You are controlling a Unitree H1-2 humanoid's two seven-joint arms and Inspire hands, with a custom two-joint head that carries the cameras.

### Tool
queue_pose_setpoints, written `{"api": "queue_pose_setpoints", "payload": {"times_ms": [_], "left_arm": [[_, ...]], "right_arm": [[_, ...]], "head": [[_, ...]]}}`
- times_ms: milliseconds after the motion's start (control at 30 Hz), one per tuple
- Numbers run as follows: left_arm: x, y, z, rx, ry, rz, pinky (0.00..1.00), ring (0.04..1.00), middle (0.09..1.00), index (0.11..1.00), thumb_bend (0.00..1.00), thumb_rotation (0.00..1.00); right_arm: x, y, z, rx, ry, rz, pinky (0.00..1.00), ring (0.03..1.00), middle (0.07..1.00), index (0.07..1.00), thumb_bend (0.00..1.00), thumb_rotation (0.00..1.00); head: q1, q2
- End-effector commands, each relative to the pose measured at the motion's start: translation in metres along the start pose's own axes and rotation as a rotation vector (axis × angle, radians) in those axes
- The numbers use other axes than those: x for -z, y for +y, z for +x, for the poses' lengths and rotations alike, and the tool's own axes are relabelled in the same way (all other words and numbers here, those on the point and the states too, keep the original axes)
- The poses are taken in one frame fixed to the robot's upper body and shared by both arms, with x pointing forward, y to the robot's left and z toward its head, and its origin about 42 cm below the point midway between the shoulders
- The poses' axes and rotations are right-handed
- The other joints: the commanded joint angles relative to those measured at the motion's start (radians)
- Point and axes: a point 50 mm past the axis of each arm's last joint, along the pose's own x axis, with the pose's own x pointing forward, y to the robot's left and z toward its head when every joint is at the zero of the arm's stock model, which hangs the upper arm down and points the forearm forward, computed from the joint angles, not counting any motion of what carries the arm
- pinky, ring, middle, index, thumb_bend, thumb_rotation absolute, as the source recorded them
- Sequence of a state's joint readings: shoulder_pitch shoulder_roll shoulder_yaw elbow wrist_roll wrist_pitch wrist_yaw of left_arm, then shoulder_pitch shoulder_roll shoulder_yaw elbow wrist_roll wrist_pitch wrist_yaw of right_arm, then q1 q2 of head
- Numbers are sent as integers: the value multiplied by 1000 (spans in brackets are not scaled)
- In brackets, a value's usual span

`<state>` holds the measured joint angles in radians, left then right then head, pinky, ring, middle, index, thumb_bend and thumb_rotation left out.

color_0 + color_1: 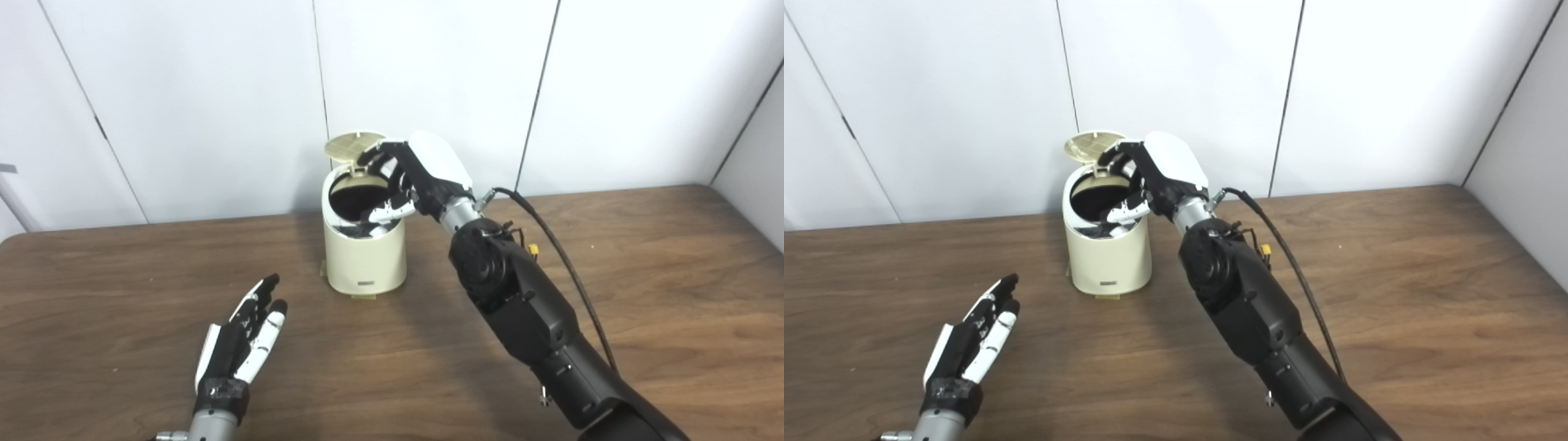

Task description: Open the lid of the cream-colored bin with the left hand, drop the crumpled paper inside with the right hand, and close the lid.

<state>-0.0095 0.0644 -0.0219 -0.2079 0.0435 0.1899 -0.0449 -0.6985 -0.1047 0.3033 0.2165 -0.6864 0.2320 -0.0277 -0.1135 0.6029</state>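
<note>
The cream-colored bin (365, 260) stands upright on the table, near its back middle. Its round lid (354, 144) is tipped up and back, so the dark inside shows. My right hand (422, 171) hangs over the bin's mouth from the right. Its fingers are apart, the upper ones reach up by the lid's edge, and the thumb is low at the rim. I see nothing held in it. No crumpled paper shows on the table or in the hand. My left hand (242, 340) lies open and empty, low over the table, in front and to the left of the bin.
The brown wooden table (643, 275) runs to white wall panels behind the bin. A black cable (569, 263) runs along my right forearm, which crosses the table's right middle.
</note>
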Motion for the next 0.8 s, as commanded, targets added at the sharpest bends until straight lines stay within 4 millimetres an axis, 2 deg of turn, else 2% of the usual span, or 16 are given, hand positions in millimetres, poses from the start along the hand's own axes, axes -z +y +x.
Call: {"api": "queue_pose_setpoints", "payload": {"times_ms": [0, 133, 333, 533, 600, 633, 667, 767], "left_arm": [[-15, 1, 5, -2, -61, 1, 1000, 984, 965, 949, 446, 630], [-13, 1, 5, -2, -64, -1, 1000, 986, 966, 950, 455, 651], [-13, 3, 6, -11, -67, -3, 987, 975, 962, 946, 461, 657], [-12, 7, 8, -21, -64, 5, 999, 975, 957, 944, 465, 664], [-12, 9, 10, -24, -65, 7, 999, 975, 958, 947, 465, 673], [-12, 10, 11, -25, -65, 7, 1000, 976, 959, 948, 465, 677], [-12, 12, 11, -26, -68, 6, 1000, 977, 960, 949, 465, 679], [-14, 17, 14, -33, -79, -1, 993, 977, 963, 950, 461, 660]], "right_arm": [[-7, -17, 5, 80, -39, 0, 357, 399, 504, 535, 518, 0], [-6, -24, 2, 105, -46, -10, 346, 392, 517, 493, 499, 0], [-9, -47, -8, 163, -93, 34, 359, 392, 506, 499, 500, 0], [-6, -66, -21, 229, -113, 78, 324, 398, 502, 502, 498, 0], [0, -71, -28, 251, -108, 60, 449, 400, 502, 496, 511, 0], [4, -73, -32, 259, -101, 54, 599, 400, 499, 493, 516, 0], [9, -73, -37, 260, -86, 60, 628, 399, 498, 494, 517, 0], [27, -73, -55, 249, -32, 87, 409, 393, 501, 509, 508, 0]], "head": [[-1, 0], [-2, 0], [-4, -5], [-5, -10], [2, -14], [3, -14], [8, -15], [12, -16]]}}
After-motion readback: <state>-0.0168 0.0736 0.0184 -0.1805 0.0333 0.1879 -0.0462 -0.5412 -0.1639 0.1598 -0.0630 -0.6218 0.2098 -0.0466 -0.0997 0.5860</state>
